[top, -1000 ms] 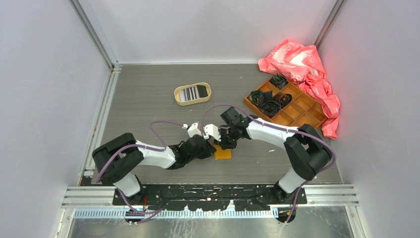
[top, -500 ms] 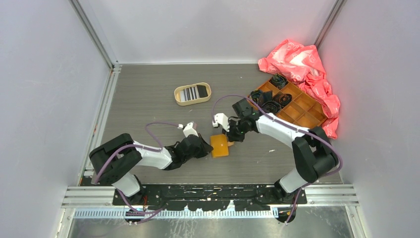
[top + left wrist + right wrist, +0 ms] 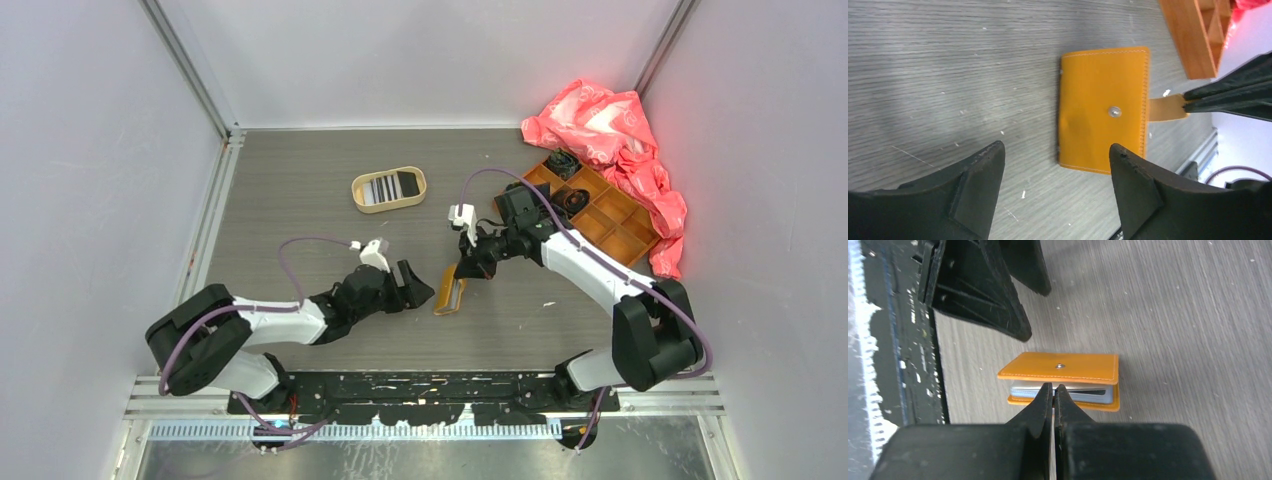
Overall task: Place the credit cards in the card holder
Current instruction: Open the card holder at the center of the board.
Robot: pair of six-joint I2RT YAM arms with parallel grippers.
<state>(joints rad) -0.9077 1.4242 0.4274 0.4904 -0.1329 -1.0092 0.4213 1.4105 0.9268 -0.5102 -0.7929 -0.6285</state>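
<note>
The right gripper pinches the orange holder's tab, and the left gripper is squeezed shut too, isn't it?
No. The left gripper is open, its fingers spread wide, as the left wrist view shows. The right gripper does pinch the tab of the holder.

You see the card holder (image 3: 450, 297) near the middle of the table (image 3: 300, 200). It is a small orange wallet with pale stitching along its edges. From above it looks thin, so it is tipped up on one long edge and is not lying flat. It is folded almost shut, with a small gap between its two flaps. A little round silver snap (image 3: 1115, 111) sits on its outer face. Its small tab (image 3: 1165, 107) sticks out from one side, pinched in the right gripper (image 3: 1188, 105). Its own pale, clear plastic sleeves are between the flaps. Several credit cards overlap in a row in the oval tan tray (image 3: 356, 190) farther back: white, grey and black ones (image 3: 408, 183).
</note>
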